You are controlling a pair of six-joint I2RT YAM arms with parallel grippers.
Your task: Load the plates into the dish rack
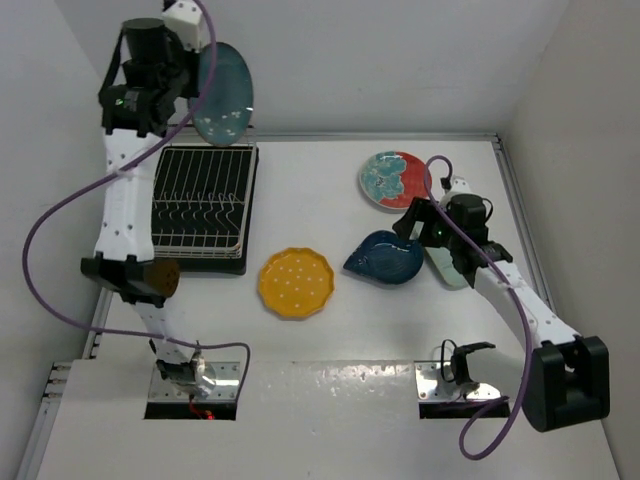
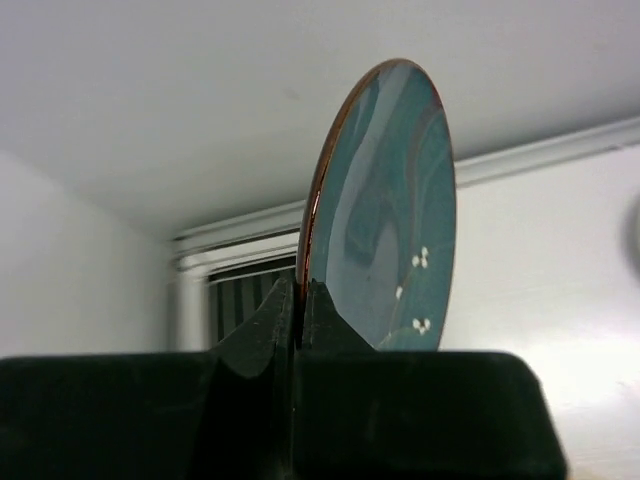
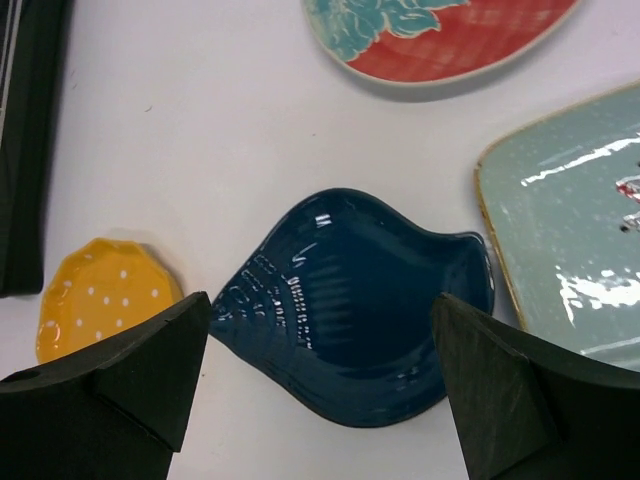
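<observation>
Left pincer (image 2: 298,310) is clamped on the rim of the teal plate (image 2: 385,210), which stands on edge in the air above the far edge of the rack (image 1: 200,190). The rack sits by the surface's (image 1: 330,200) left edge, near the far-left corner, with no plate in it yet. So the step in hand is loading plate one. Next move, my read: bring it down with the plate kept vertical, line its edge up with a gap between bars, and release only once it's seated, or it could tip. Yellow plate (image 1: 295,283) lies mid-surface, just right of the rack. Blue plate (image 3: 340,310) and red plate (image 1: 395,180) are further right, flat. Right pincer (image 3: 320,310) is wide, empty, hovering over the blue plate, probably the next pick. Mint plate (image 3: 570,230) sits just right of the blue one, partly under that arm.
</observation>
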